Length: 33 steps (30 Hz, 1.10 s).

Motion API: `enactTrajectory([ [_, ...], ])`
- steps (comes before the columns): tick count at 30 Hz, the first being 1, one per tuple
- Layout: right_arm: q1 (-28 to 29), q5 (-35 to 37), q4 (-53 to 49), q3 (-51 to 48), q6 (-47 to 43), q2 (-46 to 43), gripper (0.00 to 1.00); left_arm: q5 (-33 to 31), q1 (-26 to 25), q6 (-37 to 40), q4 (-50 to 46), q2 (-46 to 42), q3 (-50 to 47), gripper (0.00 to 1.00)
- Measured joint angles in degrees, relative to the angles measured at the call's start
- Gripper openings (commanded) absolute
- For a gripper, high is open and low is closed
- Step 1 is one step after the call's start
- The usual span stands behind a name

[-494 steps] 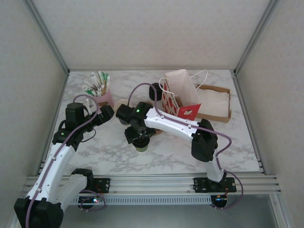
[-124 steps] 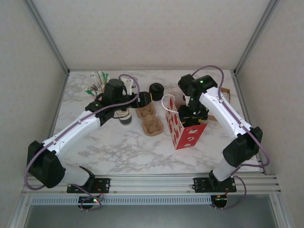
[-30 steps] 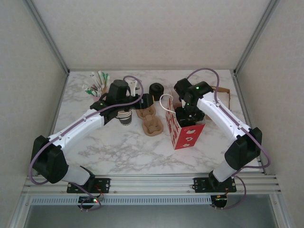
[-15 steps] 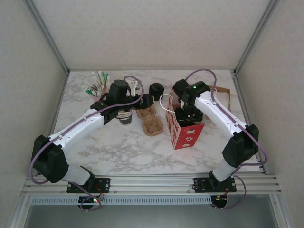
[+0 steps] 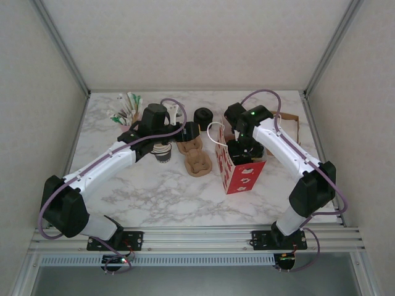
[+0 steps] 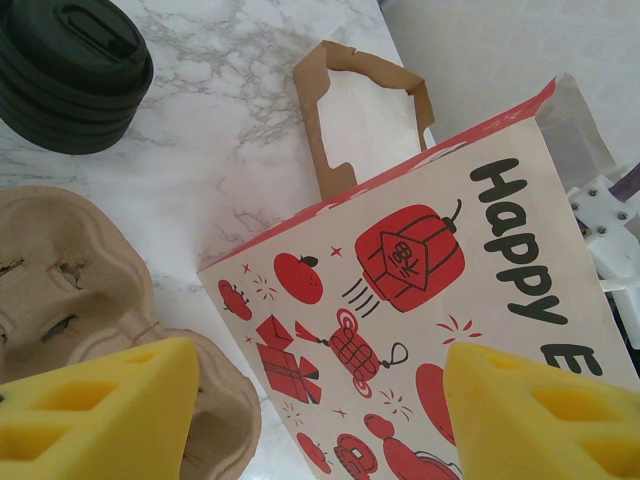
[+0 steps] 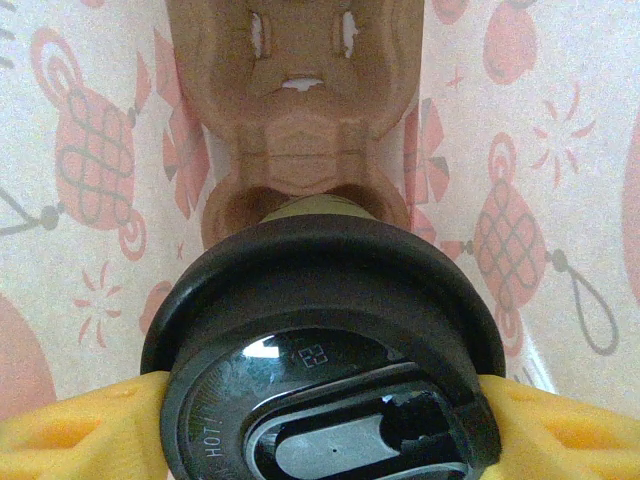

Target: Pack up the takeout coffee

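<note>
Risk: right end effector (image 7: 320, 425) grasping lidded cup (image 7: 322, 290) in bag (image 7: 520, 190); missing carrier (image 7: 300, 100) pocket could tip it; left end effector (image 6: 320, 410) released.

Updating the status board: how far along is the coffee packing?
Done: the black lid is on the cup, and the cup appears seated in a pulp carrier inside the red-printed bag. In hand: the right gripper grips the lid rim, down in the bag. Remaining: release and pull the arm out. The left gripper is open, empty, beside the bag.
</note>
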Motion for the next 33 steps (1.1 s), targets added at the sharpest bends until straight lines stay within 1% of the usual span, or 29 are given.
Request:
enactTrajectory([
  [33, 0.0, -1.1, 0.4, 0.0, 0.0, 0.3, 0.71, 0.0, -0.4, 0.0, 0.0, 0.0, 0.0, 0.66],
])
